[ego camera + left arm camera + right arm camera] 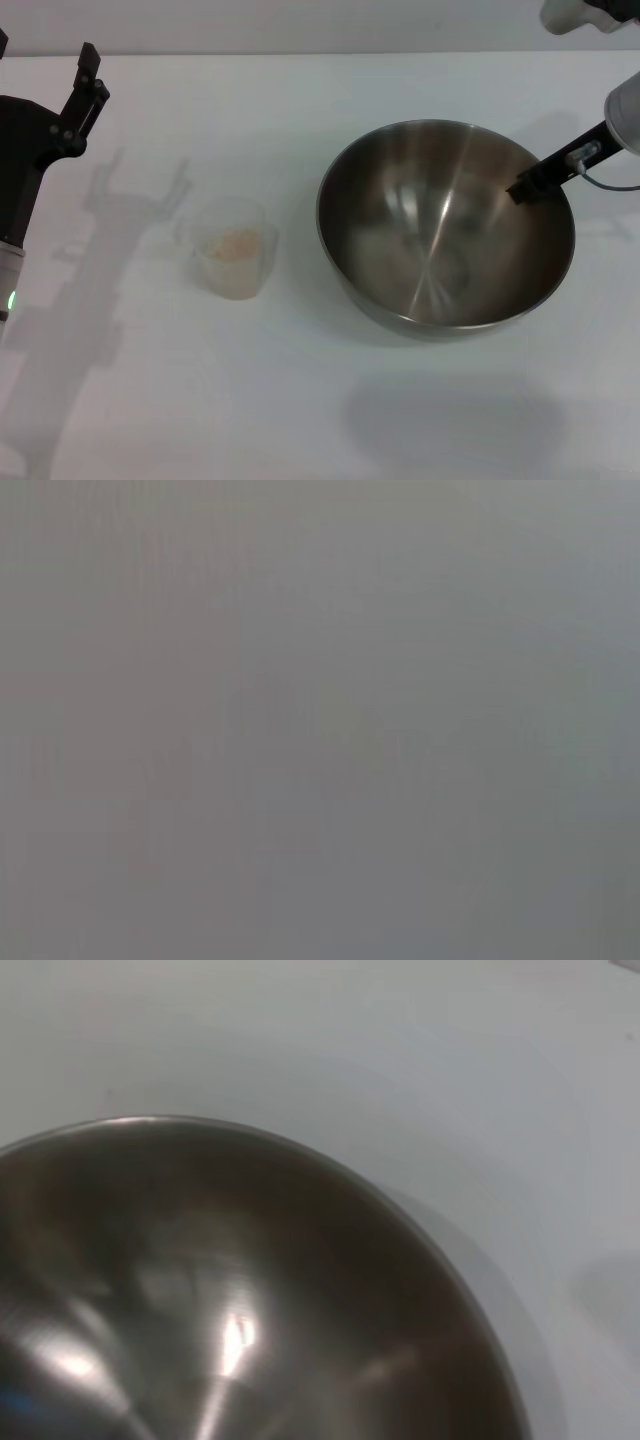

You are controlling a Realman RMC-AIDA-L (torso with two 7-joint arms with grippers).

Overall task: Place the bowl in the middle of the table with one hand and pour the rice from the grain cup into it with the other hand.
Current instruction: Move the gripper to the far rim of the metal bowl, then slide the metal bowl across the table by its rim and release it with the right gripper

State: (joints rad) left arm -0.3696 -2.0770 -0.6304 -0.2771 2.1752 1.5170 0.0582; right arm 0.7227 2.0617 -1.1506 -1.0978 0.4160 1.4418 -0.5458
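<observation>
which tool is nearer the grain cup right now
Left. The left tool hovers off the grain cup's far left; the right tool is beyond it, at the bowl's right rim.

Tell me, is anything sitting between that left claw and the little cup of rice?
Nothing visible. Only bare table lies between the left gripper, raised at the far left edge, and the grain cup; the bowl stands on the cup's other side.

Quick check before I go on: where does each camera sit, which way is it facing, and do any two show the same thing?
Head: high, looking down at the table, bowl, grain cup with rice; left gripper at far left, right gripper over the bowl's right rim.
Left wrist: plain grey; nothing identifiable.
Right wrist: close above the bowl; no fingers show.
Shared: head and right wrist both show the bowl.
</observation>
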